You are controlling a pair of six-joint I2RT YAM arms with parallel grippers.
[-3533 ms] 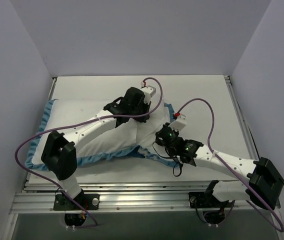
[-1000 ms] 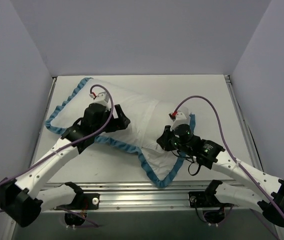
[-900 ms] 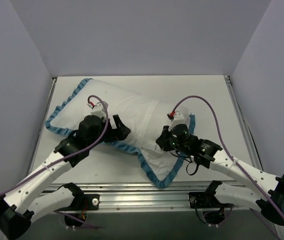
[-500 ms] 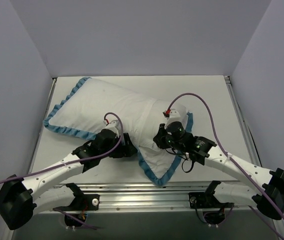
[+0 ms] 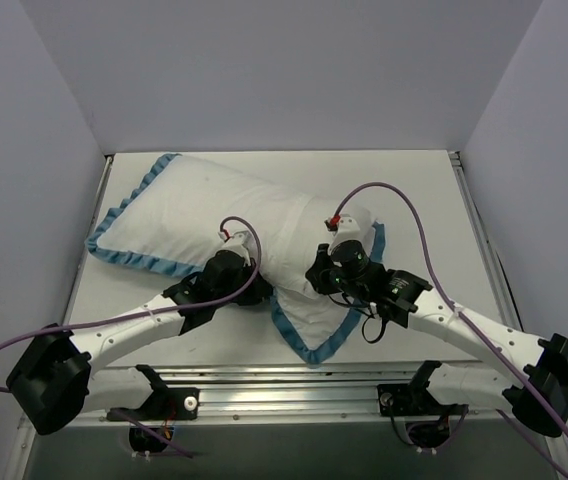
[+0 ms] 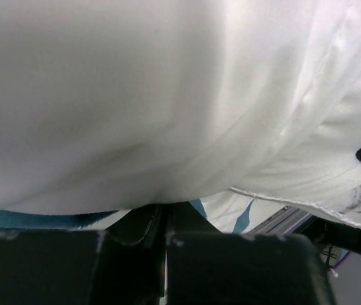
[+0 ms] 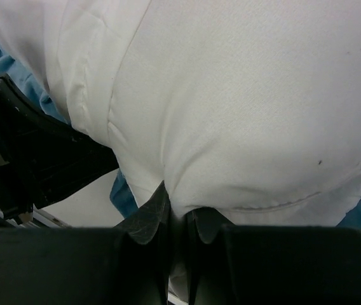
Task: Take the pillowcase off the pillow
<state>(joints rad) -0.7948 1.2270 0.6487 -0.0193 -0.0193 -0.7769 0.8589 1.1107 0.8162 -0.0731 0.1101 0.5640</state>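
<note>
Nearest, the blue ruffle [image 5: 304, 350] of the open end, just this side of the right gripper [image 7: 175, 206], which is clamped on a pucker of white cloth, likely the pillowcase [image 5: 204, 210]. Left gripper [image 6: 165, 213] just left of it: jaws together under cloth, pinch unclear. Best to pin the pillow, hidden inside, and draw only the thin layer. Long axis runs far-left from the right gripper across the table [image 5: 434, 200], mouth pointing near

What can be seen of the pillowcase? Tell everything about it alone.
The pillowcase is thin white fabric with ruffled blue edging, stuffed plump, lying diagonally on the table from far left to near centre. The right gripper pinches a puckered fold; the left gripper, shut, sits against its near edge.
</note>
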